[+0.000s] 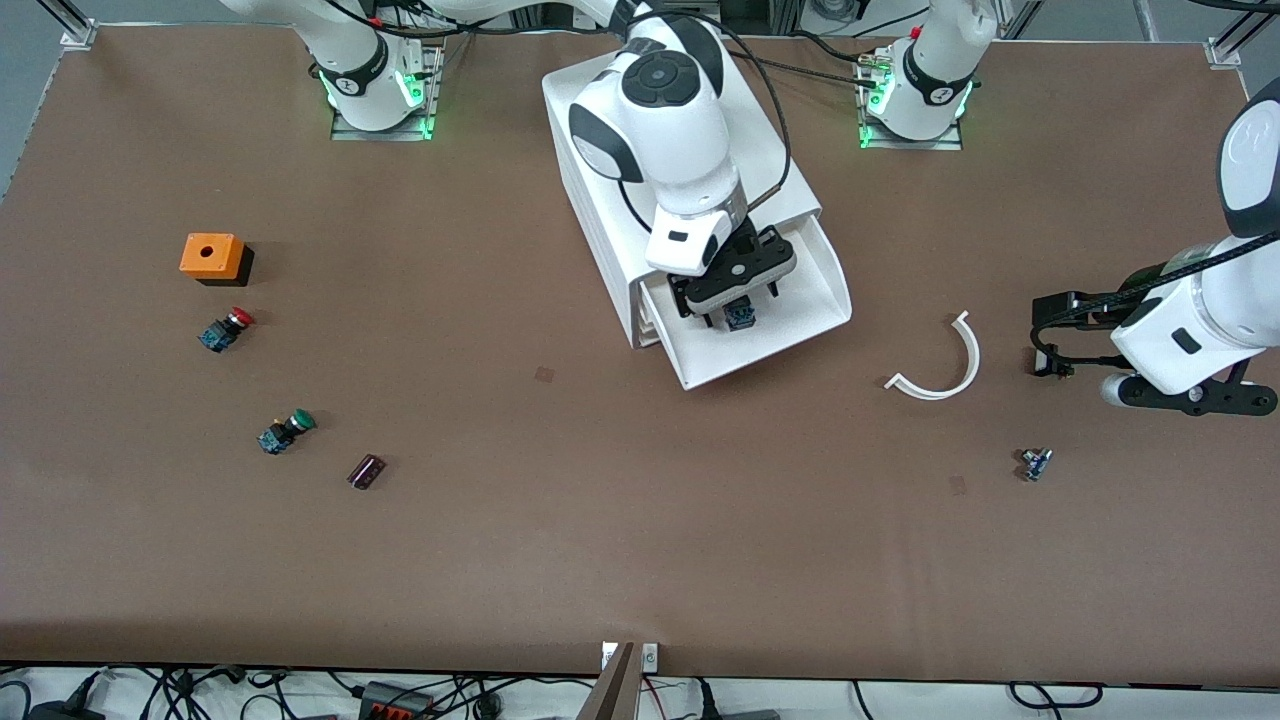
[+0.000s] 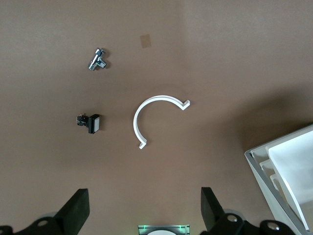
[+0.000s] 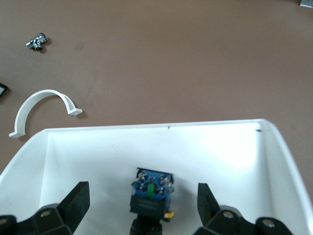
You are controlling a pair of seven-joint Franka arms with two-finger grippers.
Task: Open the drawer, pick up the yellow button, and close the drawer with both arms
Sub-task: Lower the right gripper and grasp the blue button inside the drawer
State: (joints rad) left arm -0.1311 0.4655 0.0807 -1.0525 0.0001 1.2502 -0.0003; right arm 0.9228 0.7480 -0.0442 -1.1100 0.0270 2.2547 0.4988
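The drawer (image 1: 815, 300), the top one of the white cabinet (image 1: 600, 130), stands pulled out toward the front camera. The button (image 1: 740, 318) lies inside it, a dark blue-black body with a bit of yellow at its lower end (image 3: 151, 193). My right gripper (image 1: 738, 312) hangs above the drawer, open, one finger on each side of the button below, without touching it (image 3: 143, 193). The drawer's white wall (image 3: 220, 147) rings the button. My left gripper (image 1: 1043, 338) waits open over the table at the left arm's end (image 2: 144, 196), holding nothing.
A white C-shaped clip (image 1: 945, 365) lies between the drawer and the left gripper, a small metal part (image 1: 1035, 463) nearer the camera. At the right arm's end sit an orange box (image 1: 213, 258), a red-capped button (image 1: 225, 330), a green-capped button (image 1: 285, 432) and a dark block (image 1: 366, 471).
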